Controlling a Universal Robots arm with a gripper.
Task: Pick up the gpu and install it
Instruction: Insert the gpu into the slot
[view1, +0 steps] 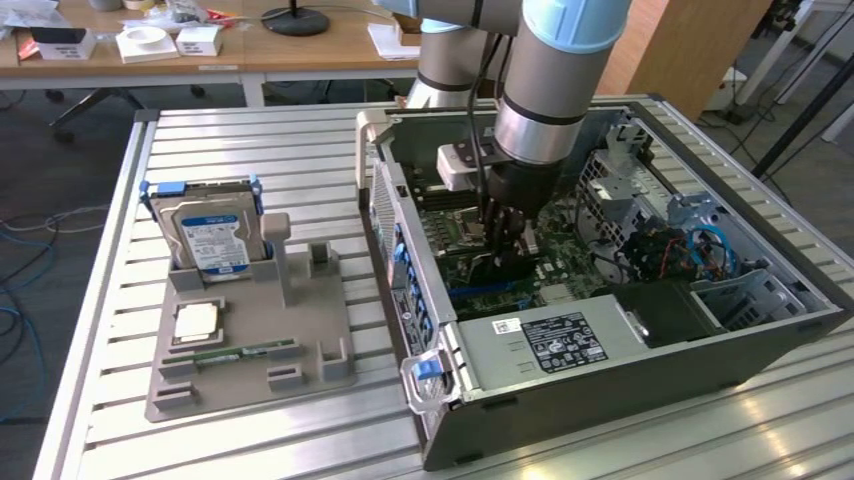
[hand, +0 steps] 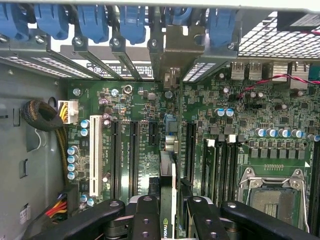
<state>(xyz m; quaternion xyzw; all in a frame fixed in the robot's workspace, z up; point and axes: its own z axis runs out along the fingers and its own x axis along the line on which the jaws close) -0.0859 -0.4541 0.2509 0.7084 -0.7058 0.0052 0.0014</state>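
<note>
The gpu (hand: 167, 180) stands on edge inside the open computer case (view1: 801, 300), a thin black card with its silver end bracket (hand: 172, 55) at the case's rear slot openings. My gripper (hand: 170, 220) is shut on its upper edge, one black finger (hand: 145, 215) on each side. The card sits over the green motherboard (hand: 130, 110) in line with the long black expansion slots (hand: 190, 150); whether it is seated in one I cannot tell. In the exterior view my gripper (view1: 511, 250) reaches straight down into the middle of the case, with the gpu (view1: 501, 270) dark beneath it.
A grey holder (view1: 307, 330) on the slatted table, at the exterior view's left, carries a silver hard drive (view1: 214, 235), a processor chip (view1: 196, 320) and a green memory stick (view1: 240, 352). Blue slot latches (hand: 90, 22), a cable bundle (hand: 42, 117) and the power supply (view1: 561, 340) crowd the case.
</note>
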